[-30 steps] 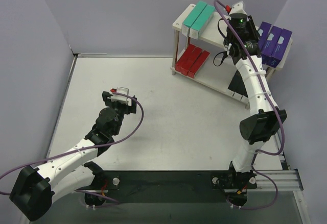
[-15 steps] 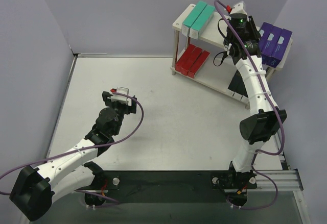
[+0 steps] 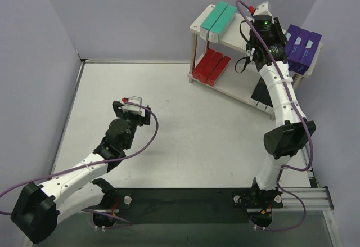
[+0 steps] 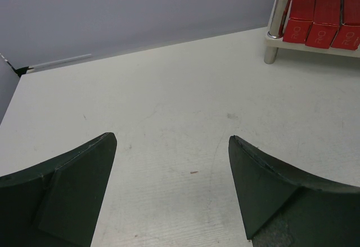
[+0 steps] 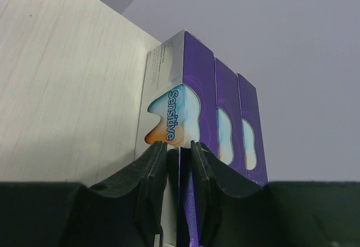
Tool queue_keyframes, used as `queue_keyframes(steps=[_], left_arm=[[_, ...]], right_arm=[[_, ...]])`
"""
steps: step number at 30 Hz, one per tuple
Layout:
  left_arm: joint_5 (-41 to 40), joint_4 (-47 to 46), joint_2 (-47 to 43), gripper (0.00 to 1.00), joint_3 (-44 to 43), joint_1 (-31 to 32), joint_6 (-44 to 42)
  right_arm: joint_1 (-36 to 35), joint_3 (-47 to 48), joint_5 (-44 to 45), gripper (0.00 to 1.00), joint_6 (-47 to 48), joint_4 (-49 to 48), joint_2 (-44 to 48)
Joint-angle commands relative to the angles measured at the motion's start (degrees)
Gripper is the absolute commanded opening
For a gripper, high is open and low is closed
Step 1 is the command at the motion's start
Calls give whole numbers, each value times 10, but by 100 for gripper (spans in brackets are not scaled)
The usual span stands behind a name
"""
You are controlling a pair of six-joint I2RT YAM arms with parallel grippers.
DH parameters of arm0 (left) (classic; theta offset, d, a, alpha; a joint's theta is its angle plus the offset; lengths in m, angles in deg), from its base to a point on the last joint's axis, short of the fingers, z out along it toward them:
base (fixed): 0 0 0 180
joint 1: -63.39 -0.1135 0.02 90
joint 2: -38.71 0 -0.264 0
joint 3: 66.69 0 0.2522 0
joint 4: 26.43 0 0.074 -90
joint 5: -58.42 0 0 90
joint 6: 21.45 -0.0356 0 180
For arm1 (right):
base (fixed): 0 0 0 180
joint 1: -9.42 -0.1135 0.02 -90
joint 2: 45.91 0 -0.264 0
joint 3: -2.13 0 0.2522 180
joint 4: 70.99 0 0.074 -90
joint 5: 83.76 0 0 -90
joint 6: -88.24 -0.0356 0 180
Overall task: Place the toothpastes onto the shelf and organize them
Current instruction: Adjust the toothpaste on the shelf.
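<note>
Spread wide and holding nothing, the jaws of the left gripper [image 3: 130, 105] hang over the white table [image 3: 197, 123] at about nine o'clock from its middle, pointing toward twelve. Its wrist camera shows both dark fingers [image 4: 73, 196] well apart, with only bare tabletop between them. Farther right, the shelf [image 3: 239, 33] stands in the table's one o'clock corner, and all the toothpastes in view lie on its two boards. Two teal cartons [image 3: 218, 17] lie side by side, touching, at the top board's eleven o'clock end. Below them, three red cartons [image 3: 212, 66] lie packed together on the lower board, just beside the shelf's nine o'clock leg. Toward five o'clock on that lower board sits what looks like a black carton [image 3: 261, 92], though the right arm hides most of it. The right arm reaches up over the top board toward one o'clock. The right gripper [image 5: 178, 146] is clenched, and its wrist camera shows the two pads holding nothing in front of the nearest purple carton [image 5: 180, 89], whose silver face reads "Sensitive". That carton is the first of three purple cartons [image 3: 302, 47] set in a touching row at the top board's three o'clock end, each on its narrow side.
</note>
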Motion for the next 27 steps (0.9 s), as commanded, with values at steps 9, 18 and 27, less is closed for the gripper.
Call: queue_keyframes(steps=[9,18,27], left_arm=[[9,-31,-1,92,-2,3,1],[8,-28,-5,92,-2,2,0],[-2,-9,-21,92,-14,2,6]], right_arm=[[-15,27,28,44,-17,38,17],[-61,84,16,59,-25,33,37],[-78,-87,-51,91,-187,-1,228]])
